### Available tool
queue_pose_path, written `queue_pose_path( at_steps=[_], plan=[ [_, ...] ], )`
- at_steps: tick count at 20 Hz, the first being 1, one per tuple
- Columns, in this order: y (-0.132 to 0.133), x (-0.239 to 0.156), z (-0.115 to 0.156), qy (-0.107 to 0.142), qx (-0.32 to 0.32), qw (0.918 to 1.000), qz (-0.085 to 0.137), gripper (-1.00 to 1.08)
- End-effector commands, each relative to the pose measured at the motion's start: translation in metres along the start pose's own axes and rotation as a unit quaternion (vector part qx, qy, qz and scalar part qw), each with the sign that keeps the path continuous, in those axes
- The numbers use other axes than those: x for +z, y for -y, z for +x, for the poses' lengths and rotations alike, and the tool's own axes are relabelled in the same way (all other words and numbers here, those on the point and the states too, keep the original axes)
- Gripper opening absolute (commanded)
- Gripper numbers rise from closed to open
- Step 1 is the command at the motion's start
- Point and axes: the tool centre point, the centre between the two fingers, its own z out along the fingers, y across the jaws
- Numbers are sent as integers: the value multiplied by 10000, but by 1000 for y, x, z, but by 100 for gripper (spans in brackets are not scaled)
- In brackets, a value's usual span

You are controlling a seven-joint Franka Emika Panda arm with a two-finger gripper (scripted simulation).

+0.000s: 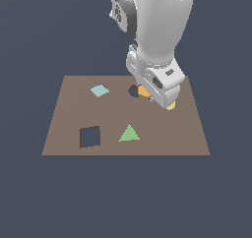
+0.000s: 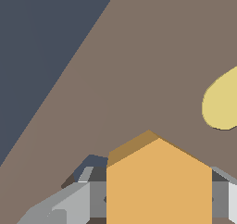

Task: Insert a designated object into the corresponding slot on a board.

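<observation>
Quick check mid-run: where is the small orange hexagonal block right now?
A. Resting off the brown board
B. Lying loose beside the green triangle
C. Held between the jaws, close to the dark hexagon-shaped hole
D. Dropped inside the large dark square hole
C: the wrist view shows the small orange hexagonal block clamped between the grey fingers, and the exterior view puts it right beside the dark hexagon-shaped hole on the flat brown board.
</observation>
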Motion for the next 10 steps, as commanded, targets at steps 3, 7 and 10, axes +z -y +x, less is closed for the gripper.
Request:
queue_pose_path(
  at_steps=[3,7,10],
  plan=[
    [13,-1,-5,2,-609,9981,-2,-100],
    [21,-1,-10,2,-1005,9949,-2,-100],
    [25,-2,-13,2,-1232,9924,-1,-100]
  ],
)
